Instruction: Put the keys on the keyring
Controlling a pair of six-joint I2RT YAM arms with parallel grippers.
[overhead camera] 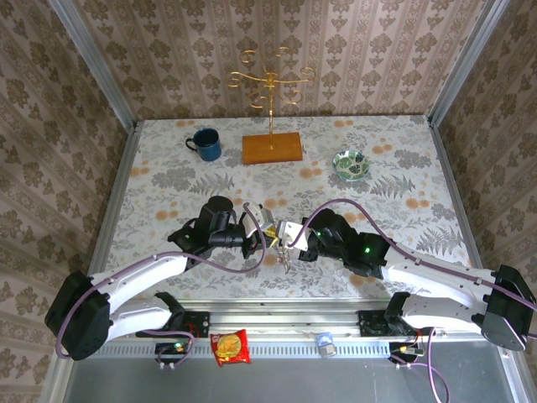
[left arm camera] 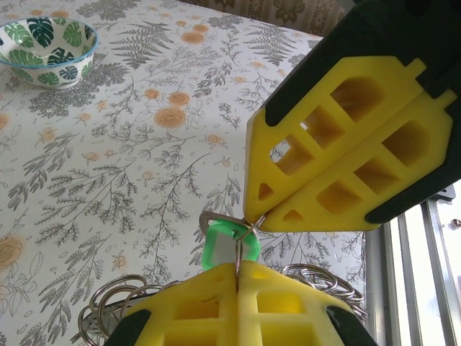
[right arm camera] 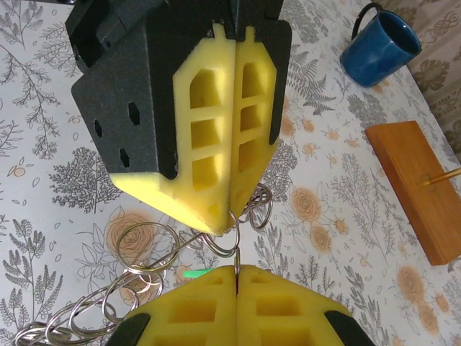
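Note:
My two grippers meet tip to tip above the middle of the table. The left gripper [overhead camera: 262,228] [left arm camera: 237,265] [right arm camera: 229,210] is shut on a thin wire loop of the keyring [right arm camera: 238,234]. My right gripper [overhead camera: 287,238] [right arm camera: 236,268] [left arm camera: 258,220] is shut on the same wire from the other side. A key with a green plastic head [left arm camera: 229,245] [right arm camera: 194,272] hangs right at the pinch, with the wire running through its top. A tangle of linked metal rings [right arm camera: 137,259] [left arm camera: 119,303] [overhead camera: 284,256] dangles below the fingers.
A blue mug [overhead camera: 205,144] [right arm camera: 379,47] stands at the back left. At the back centre is a gold stand on a wooden base [overhead camera: 272,148] [right arm camera: 418,180], and a leaf-patterned bowl [overhead camera: 350,164] [left arm camera: 47,42] at the back right. A snack packet [overhead camera: 230,347] lies on the front rail.

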